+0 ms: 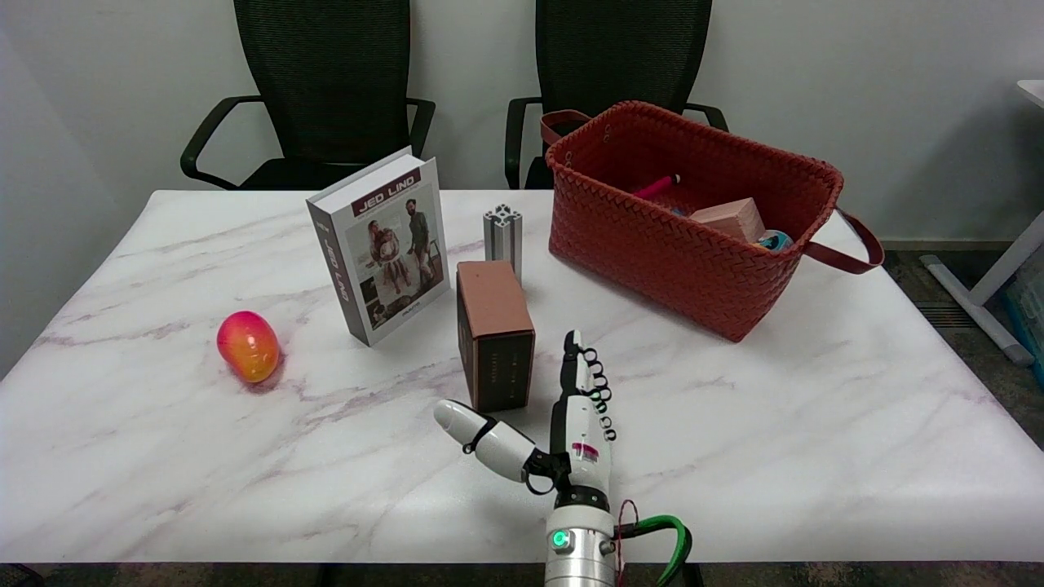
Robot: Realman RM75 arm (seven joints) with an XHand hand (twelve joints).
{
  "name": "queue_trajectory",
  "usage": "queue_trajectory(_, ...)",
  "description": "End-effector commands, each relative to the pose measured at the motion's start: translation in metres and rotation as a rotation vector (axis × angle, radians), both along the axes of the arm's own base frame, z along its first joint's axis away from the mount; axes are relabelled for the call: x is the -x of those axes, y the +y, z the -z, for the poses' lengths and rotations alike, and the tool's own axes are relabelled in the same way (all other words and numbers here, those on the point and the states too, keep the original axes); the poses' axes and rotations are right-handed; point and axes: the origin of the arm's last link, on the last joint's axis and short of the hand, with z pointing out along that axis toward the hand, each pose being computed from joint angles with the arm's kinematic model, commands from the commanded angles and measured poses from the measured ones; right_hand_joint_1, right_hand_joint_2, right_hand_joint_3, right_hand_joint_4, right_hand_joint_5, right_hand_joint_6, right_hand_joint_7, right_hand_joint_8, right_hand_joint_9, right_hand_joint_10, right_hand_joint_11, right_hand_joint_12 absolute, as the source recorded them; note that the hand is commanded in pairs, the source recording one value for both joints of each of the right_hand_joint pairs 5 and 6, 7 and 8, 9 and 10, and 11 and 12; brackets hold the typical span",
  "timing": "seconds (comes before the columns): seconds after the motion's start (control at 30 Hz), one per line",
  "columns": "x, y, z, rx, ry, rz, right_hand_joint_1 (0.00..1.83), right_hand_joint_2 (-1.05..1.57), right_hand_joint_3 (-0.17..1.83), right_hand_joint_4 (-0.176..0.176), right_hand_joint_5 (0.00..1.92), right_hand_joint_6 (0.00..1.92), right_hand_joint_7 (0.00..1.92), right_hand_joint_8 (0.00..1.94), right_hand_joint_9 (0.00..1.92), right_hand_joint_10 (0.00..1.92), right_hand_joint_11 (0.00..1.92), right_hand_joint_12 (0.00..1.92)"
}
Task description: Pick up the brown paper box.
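The brown paper box [494, 344] stands upright near the middle of the marble table [775, 424], its dark front face toward me. My right hand [563, 432] hovers just to the near right of it, fingers straight and pointing away from me, thumb spread out to the left below the box. The hand holds nothing and does not touch the box.
A book [382, 244] stands upright left of the box and a short aluminium profile [503, 235] stands right behind it. A red woven basket [693, 236] with several items sits at the back right. A red-orange mango [248, 346] lies at the left.
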Motion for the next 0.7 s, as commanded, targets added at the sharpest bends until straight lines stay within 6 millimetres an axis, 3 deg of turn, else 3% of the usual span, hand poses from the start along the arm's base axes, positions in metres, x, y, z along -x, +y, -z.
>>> queue_trajectory(0.03, -0.003, -0.013, 0.002, 0.016, -0.020, 0.004, 0.75, 0.55, -0.17, 0.000, 0.00, 0.00, 0.00, 0.00, 0.00, 0.00, 0.00, 0.00)
queue_trajectory(0.7, -0.003, -0.029, 0.005, -0.019, -0.065, -0.006, 0.70, 0.63, -0.17, 0.000, 0.00, 0.00, 0.00, 0.00, 0.00, 0.00, 0.00, 0.00)
